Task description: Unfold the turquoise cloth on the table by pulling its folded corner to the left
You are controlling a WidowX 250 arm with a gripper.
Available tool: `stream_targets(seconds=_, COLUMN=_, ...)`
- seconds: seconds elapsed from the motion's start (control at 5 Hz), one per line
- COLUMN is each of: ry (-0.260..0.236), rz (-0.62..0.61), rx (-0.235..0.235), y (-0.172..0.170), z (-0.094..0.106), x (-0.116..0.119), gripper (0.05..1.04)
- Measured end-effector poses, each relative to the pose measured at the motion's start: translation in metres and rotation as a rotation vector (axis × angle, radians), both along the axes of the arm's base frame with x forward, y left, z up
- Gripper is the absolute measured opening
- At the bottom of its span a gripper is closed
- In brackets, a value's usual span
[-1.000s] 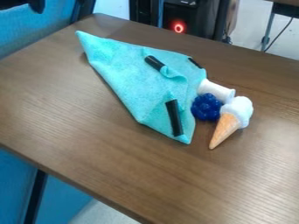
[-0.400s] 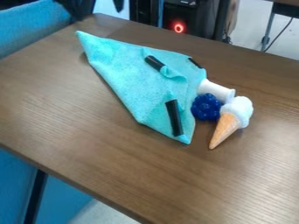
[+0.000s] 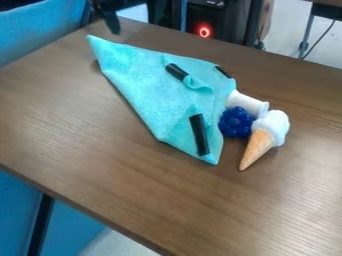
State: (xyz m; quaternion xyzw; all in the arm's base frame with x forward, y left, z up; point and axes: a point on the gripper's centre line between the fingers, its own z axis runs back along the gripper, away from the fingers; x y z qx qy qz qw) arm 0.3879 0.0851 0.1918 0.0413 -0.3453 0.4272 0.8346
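Three black pieces (image 3: 199, 135) lie on the turquoise cloth (image 3: 140, 80), rumpled at its right part, in front of you on the worktop (image 3: 120, 180). Your end effector (image 3: 135, 26) is at the upper left, near the cloth's narrow corner; cut off by the top edge, it appears released and empty. By the cloth's right side you have a white spool (image 3: 247, 103), a blue berry (image 3: 236, 122) and an ice cream cone (image 3: 263, 139), bunched together, the cone tip toward you.

Camera above table (image 3: 100, 145), facing slantwise down toward far edge; middling distance, much of tabletop in frame.
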Motion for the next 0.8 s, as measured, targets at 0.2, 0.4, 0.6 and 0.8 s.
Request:
stream_targets(seconds=0.2, ry=0.01, rz=0.082, rx=-0.001, y=-0.001, z=-0.015, x=0.024, gripper=1.001)
stream_targets(seconds=0.4, ry=0.023, rz=0.106, rx=-0.001, y=-0.007, z=-0.027, x=0.035, gripper=1.001)
stream_targets(seconds=0.6, ry=0.041, rz=0.106, rx=0.011, y=-0.017, z=-0.045, x=0.04, gripper=1.001)
stream_targets(seconds=0.8, ry=0.058, rz=0.095, rx=0.022, y=-0.025, z=-0.057, x=0.044, gripper=1.001)
